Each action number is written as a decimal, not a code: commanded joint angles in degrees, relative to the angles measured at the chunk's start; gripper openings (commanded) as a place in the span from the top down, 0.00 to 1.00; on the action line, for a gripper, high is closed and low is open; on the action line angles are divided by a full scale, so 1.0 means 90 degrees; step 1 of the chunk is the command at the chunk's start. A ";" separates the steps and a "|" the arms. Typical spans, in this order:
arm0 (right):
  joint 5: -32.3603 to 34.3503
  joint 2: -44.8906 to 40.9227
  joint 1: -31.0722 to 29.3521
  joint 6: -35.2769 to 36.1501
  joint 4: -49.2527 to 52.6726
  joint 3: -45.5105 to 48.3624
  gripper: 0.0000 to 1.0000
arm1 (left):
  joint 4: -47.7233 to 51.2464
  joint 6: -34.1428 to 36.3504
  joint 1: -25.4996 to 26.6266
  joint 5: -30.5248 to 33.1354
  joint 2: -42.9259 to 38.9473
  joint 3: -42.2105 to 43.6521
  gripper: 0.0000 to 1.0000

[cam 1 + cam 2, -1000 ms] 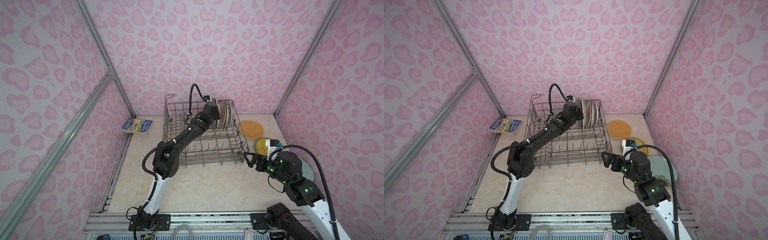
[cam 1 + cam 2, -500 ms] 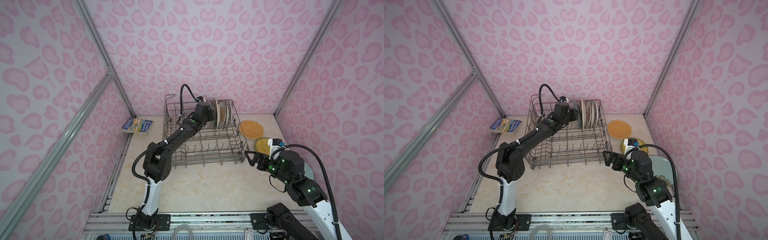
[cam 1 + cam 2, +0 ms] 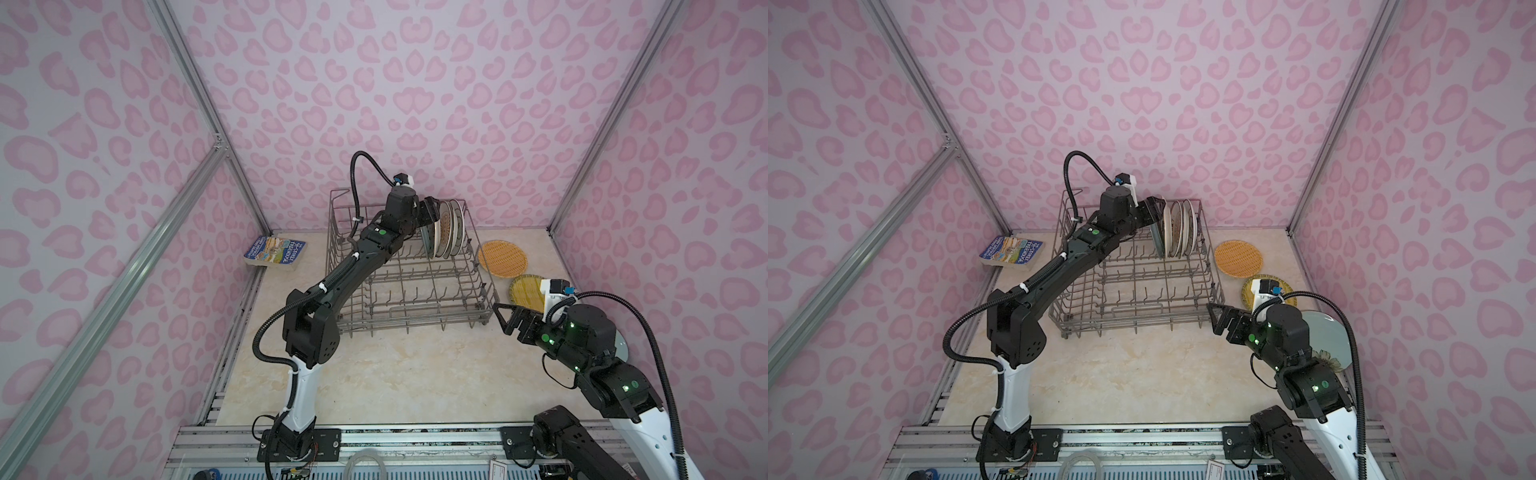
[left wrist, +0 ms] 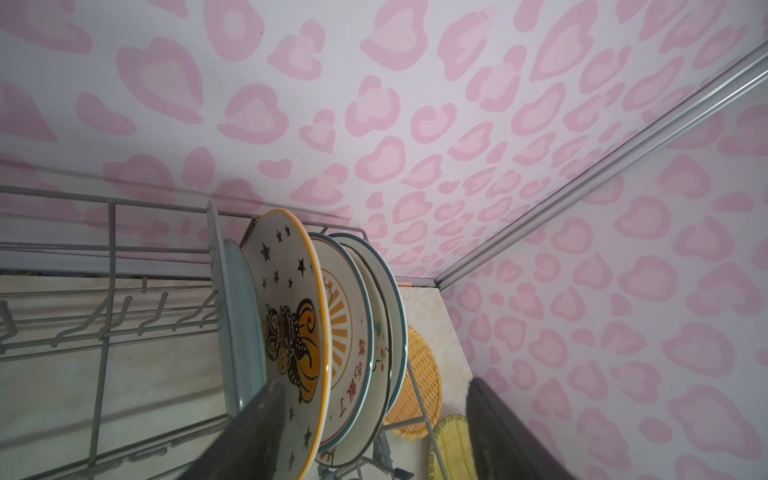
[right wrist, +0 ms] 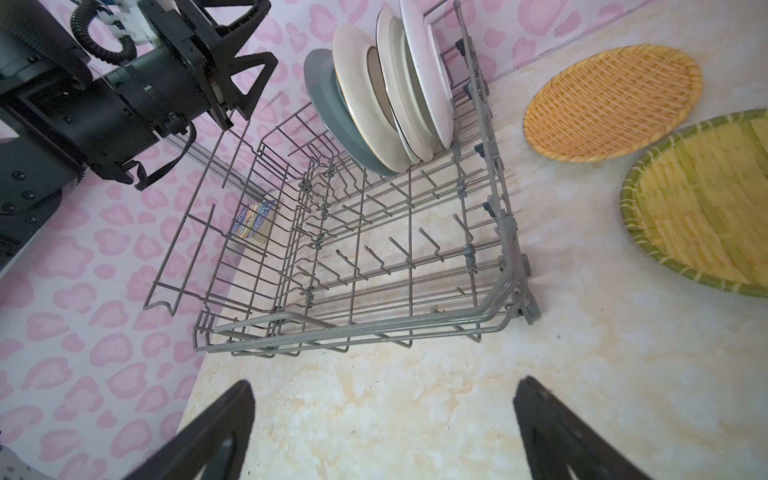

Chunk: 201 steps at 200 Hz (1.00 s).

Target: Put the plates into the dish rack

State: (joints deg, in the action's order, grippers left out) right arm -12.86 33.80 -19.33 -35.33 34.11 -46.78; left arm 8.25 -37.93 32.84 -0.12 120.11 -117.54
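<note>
Because my left pincer [image 5: 270, 33] stands apart beside the round grey-blue plate [image 5: 328, 104], I should back straight out, clear of its rim; right pincer [image 5: 386, 380] gapes empty.

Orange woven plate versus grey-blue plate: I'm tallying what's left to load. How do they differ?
The orange woven plate lies flat on the table outside the dish rack; the grey-blue plate stands on edge inside it. The orange woven plate looks basket-woven; the grey-blue plate is smooth and plain. Both are round and unheld.
</note>
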 commanded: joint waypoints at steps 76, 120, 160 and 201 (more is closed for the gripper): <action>0.0002 0.0122 -0.0002 0.0131 -0.0179 0.0159 0.03 | -0.0247 -0.0296 -0.0074 -0.0569 0.0535 -0.0146 0.02; 0.0044 0.0197 -0.0002 0.0182 -0.0210 0.0168 0.03 | -0.0369 -0.0395 -0.0075 -0.0840 0.0711 -0.0278 0.02; 0.0114 0.0291 -0.0005 0.0214 -0.0235 0.0170 0.03 | -0.0480 -0.0421 -0.0077 -0.0984 0.0779 -0.0333 0.02; 0.0131 0.0278 -0.0003 0.0157 -0.0234 0.0078 0.03 | -0.0516 -0.0499 -0.0073 -0.1148 0.0978 -0.0552 0.02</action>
State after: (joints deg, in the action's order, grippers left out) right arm -12.05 36.62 -19.33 -33.89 33.67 -45.63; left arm 6.07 -41.93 32.14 -8.80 127.55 -120.84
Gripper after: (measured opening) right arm 0.970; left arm 0.976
